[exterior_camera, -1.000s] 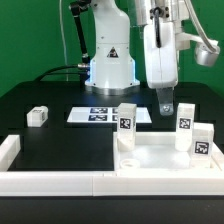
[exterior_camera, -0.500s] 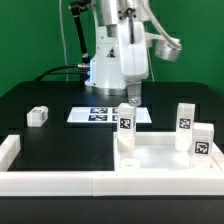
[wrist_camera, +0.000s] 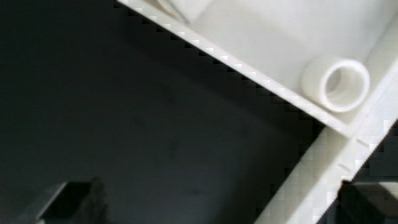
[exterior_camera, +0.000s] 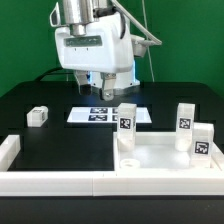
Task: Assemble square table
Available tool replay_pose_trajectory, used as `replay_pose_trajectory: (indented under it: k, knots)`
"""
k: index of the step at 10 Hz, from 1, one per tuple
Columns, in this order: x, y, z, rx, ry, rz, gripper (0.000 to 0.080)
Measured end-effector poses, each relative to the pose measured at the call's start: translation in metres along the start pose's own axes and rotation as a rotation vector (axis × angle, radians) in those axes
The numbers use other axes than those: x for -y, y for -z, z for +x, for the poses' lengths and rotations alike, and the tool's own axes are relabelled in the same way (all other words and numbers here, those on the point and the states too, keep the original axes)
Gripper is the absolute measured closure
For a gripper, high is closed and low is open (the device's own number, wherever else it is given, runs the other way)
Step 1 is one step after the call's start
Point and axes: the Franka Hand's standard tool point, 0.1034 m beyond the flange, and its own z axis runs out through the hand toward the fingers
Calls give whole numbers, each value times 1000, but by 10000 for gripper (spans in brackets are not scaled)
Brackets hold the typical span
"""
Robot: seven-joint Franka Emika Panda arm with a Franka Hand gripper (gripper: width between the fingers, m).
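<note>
Fingers (exterior_camera: 104,89) point straight down, dark tips apart with a clear gap, nothing between them. Gripper (exterior_camera: 108,90) hangs above the bare black table left of the slab, not touching it. White wrist housing above it sits toward the exterior view's left of centre, with the arm's base (exterior_camera: 112,68) behind.

In the wrist view both dark finger tips (wrist_camera: 68,202) show at the frame edges, well apart, over the black table (wrist_camera: 125,120); a white rail with a row of small holes (wrist_camera: 231,65) runs diagonally, with a round white ring (wrist_camera: 338,80) beside it.

Square slab (exterior_camera: 165,155) lies flat on the table on the exterior view's right, rimmed face up like a tray, touching the low white border rail (exterior_camera: 60,180) in front. One leg (exterior_camera: 127,122) stands upright at the slab's back left corner, long axis vertical, tag facing the camera. Second leg (exterior_camera: 185,122) stands upright near the back right, a third (exterior_camera: 202,143) stands just beside it, closer to the camera, both tagged. Whether these stand inside the rim or behind it cannot be told. Fourth leg (exterior_camera: 38,116) lies alone on the table at the exterior view's left, well apart from the slab.
</note>
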Motion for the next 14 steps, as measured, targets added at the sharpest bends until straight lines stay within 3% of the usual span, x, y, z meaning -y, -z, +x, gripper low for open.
replay_pose_trajectory:
  k: [2,3,4,5,7,8,10,13,14]
  knots:
    - [-6,-2,2,-3,195,-2,151]
    - [-24,-8,5,4,287,-13,151]
    - [-43,-12,8,20,362,-26,151]
    - [-75,-15,16,38,507,-40,151]
    - [-125,-20,36,46,744,-62,151]
    - [-136,-23,42,11,834,-79,151]
    - [-135,-24,41,7,967,-87,151]
    - [-138,-28,38,40,962,-92,151]
    - [-152,-34,39,67,970,-117,151]
